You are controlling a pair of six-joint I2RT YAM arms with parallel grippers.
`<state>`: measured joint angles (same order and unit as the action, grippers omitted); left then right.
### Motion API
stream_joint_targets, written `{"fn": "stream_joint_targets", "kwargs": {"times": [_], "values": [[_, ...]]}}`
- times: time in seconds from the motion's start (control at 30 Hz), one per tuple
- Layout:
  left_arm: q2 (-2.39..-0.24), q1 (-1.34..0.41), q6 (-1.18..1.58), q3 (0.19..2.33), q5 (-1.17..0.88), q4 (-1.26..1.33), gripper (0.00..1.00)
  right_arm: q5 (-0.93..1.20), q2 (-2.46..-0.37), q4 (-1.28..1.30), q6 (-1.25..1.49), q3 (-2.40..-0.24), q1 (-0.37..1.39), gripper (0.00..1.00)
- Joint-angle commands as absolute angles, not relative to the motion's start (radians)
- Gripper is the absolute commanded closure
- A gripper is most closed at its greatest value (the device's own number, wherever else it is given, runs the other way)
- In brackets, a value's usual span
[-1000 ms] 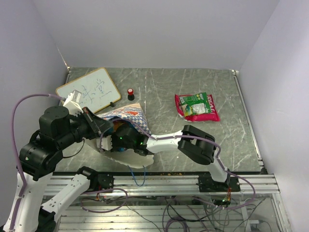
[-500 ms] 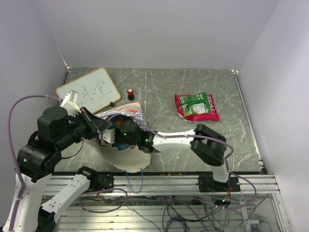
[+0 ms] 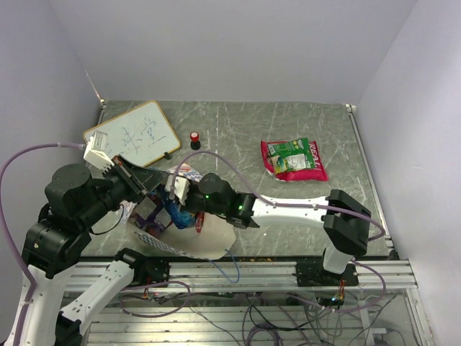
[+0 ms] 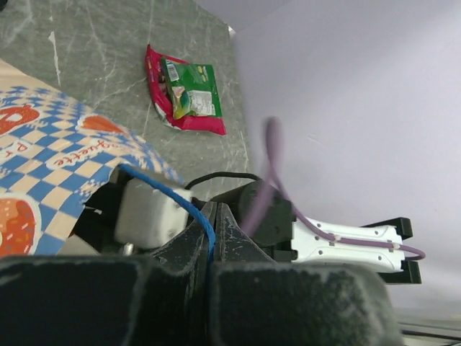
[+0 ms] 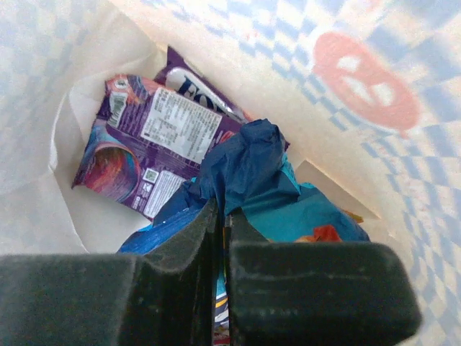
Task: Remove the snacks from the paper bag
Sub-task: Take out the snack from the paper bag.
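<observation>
The paper bag (image 3: 202,243) is held up at the near left, its checked band (image 4: 43,155) showing in the left wrist view. My left gripper (image 3: 151,189) is shut on the bag's blue cord handle (image 4: 204,222) and holds the mouth up. My right gripper (image 3: 177,205) reaches into the bag's mouth and is shut on a crumpled blue-and-orange packet (image 5: 253,169), which also shows in the top view (image 3: 181,215). A purple packet (image 5: 148,144) lies deeper in the bag. A red and green packet (image 3: 294,158) lies on the table to the right.
A white writing board (image 3: 132,135) lies at the back left. A small red-capped bottle (image 3: 194,139) stands beside it. The right arm (image 3: 288,210) stretches across the table's near side. The table's near edge rail runs just below the bag.
My right arm has pulled back rightward and its wrist has risen, drawing the blue packet toward the bag's mouth. The bag has shifted toward the near left, and my left gripper has risen a little.
</observation>
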<state>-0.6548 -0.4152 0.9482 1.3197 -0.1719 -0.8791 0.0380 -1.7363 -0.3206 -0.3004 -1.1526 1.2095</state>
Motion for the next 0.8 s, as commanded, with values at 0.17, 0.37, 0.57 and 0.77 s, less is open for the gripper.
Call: {"fn": "stream_joint_targets", "kwargs": {"times": [0.17, 0.37, 0.57, 0.77], "values": [[-0.656, -0.413, 0.946, 1.321, -0.179, -0.802, 0.93, 0.000, -1.604, -0.554, -0.131, -1.197, 1.194, 1.00], [-0.692, -0.413, 0.909, 1.388, -0.142, -0.847, 0.93, -0.019, -1.557, -0.563, -0.109, -1.211, 1.217, 1.00], [-0.729, -0.413, 0.909, 1.438, -0.096, -0.895, 0.93, -0.059, -1.468, -0.559, -0.066, -1.212, 1.235, 1.00], [-0.754, -0.413, 0.887, 1.481, -0.059, -0.907, 0.93, -0.107, -1.401, -0.501, -0.009, -1.248, 1.239, 1.00]]}}
